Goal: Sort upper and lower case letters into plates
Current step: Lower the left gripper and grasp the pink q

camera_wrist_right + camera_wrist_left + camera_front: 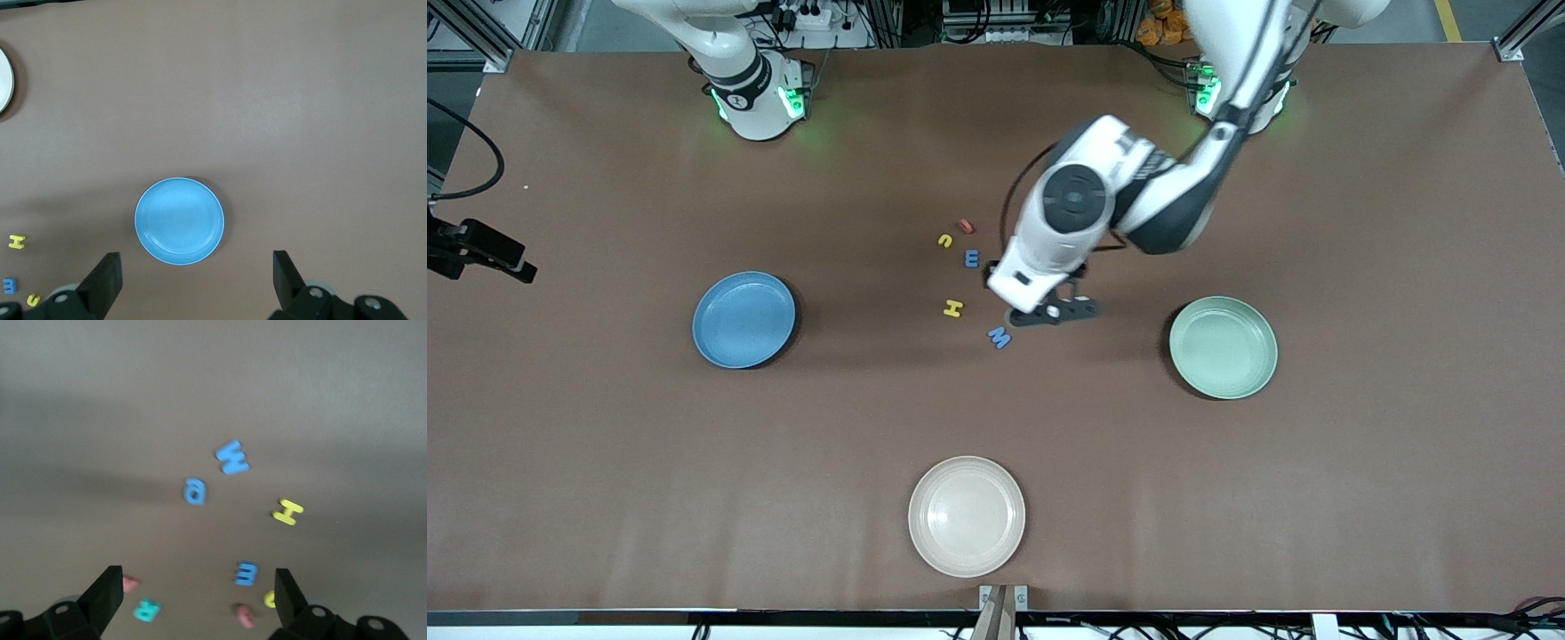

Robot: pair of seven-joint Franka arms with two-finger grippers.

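We see the letters [971, 259] scattered loose on the worktop [605, 462] between the blue plate [744, 319] and the mint plate [1224, 347], both bare; the yellow H [953, 308] and blue W [1000, 337] lie nearest the front camera. The left tool [1054, 313] hangs over the cluster, fingers spread wide and holding nothing; some letters under it are perhaps hidden. The right tool [193, 280], waiting above the blue plate, gapes equally wide and empty.

The left gripper [193, 600] is seen with fingers spread over the brown table [200, 387], where small blue [232, 457], yellow [288, 512], teal [147, 610] and red [244, 615] letters are scattered.
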